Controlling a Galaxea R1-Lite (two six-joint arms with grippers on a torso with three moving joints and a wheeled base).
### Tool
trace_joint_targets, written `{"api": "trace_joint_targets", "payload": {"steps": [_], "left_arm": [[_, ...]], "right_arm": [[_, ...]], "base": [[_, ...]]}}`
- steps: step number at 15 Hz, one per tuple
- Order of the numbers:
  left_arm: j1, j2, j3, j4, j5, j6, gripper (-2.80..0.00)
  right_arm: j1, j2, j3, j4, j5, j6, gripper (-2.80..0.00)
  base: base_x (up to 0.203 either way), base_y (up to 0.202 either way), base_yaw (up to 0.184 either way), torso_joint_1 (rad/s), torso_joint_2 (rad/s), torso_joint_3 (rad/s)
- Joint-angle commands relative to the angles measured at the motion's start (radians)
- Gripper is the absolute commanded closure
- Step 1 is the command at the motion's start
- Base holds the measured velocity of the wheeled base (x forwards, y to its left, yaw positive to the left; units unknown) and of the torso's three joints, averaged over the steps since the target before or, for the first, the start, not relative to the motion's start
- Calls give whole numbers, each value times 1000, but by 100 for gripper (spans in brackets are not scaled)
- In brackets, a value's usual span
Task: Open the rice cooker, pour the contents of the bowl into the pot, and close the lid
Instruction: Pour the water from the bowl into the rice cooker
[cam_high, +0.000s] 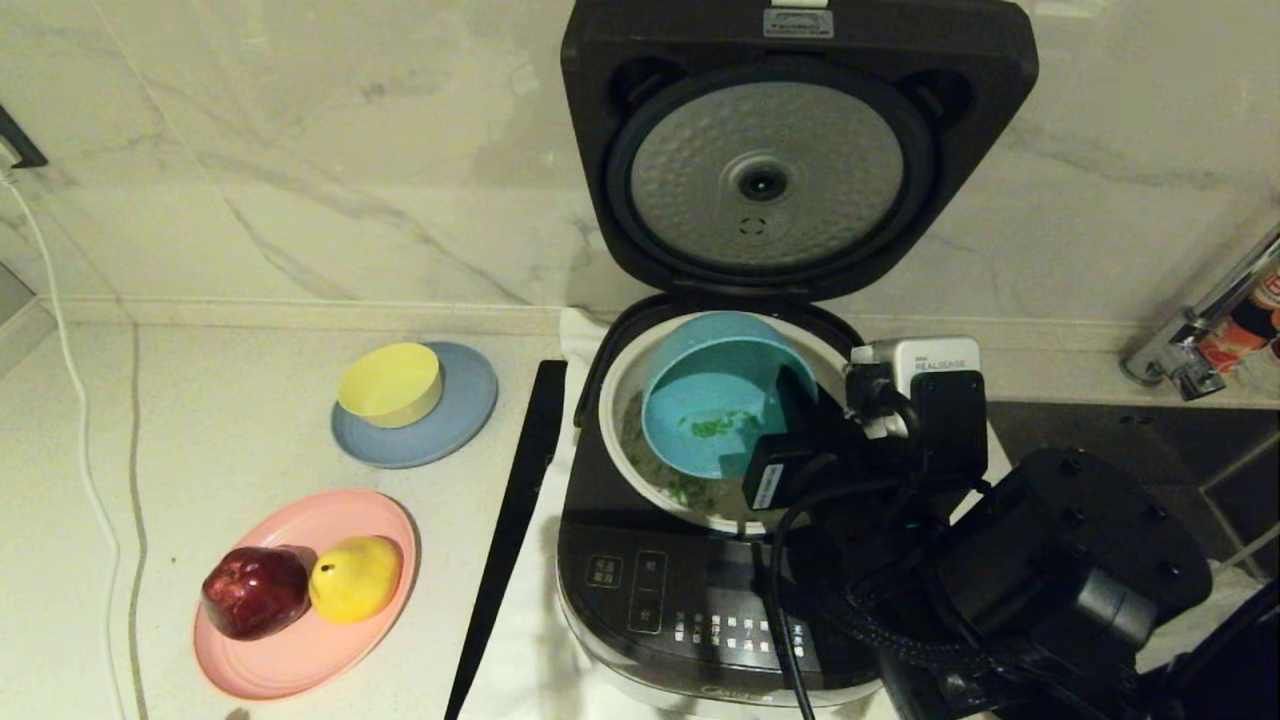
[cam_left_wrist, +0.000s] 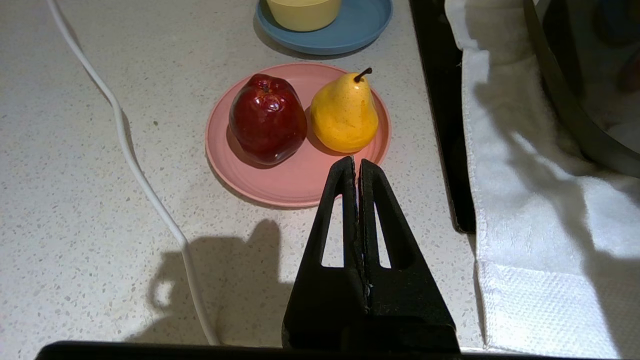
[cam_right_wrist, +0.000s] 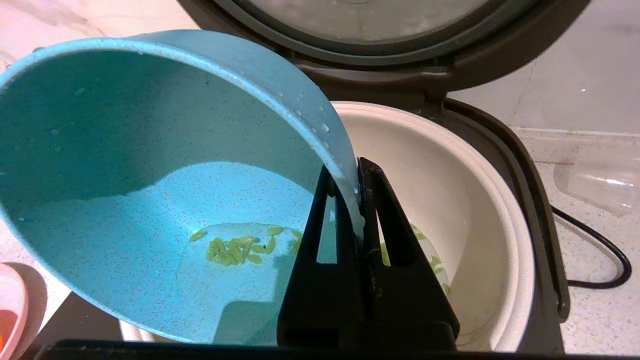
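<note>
Head view: one rice cooker, lid raised; one bowl tilted over the pot. Two plates, two fruits on the counter's left.

Left wrist view: left gripper pressed together above the counter.

Right wrist view: right gripper pinching bowl rim; green contents remain inside.

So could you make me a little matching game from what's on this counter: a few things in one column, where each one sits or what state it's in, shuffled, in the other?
Things:
1. teal bowl
2. yellow bowl
3. pear
4. lid

Places or states:
A. on the pink plate, beside the red apple
B. standing open above the rice cooker
C. tilted over the pot, gripped at its rim by the right pincer
D. on the grey-blue plate

Pairs: 1-C, 2-D, 3-A, 4-B
</note>
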Motion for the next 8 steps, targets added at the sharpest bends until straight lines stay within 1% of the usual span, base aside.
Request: {"api": "trace_joint_targets", "payload": {"steps": [1,4,5,8], "left_arm": [[0,-1,0,0,0,1,0],[1,-1,0,0,0,1,0],[-1,-1,0,0,0,1,0],[1,-1,0,0,0,1,0]], "right_arm": [[2,1,-2,-8,-4,-1,0],[2,-7,-24,-8,6,-7,0],[1,3,-33,-8,19,-29,0],[-3,13,-33,-8,24,-73,0]], "base": [[0,0,0,0,0,0],[0,0,0,0,0,0],[0,0,0,0,0,0],[0,0,0,0,0,0]]}}
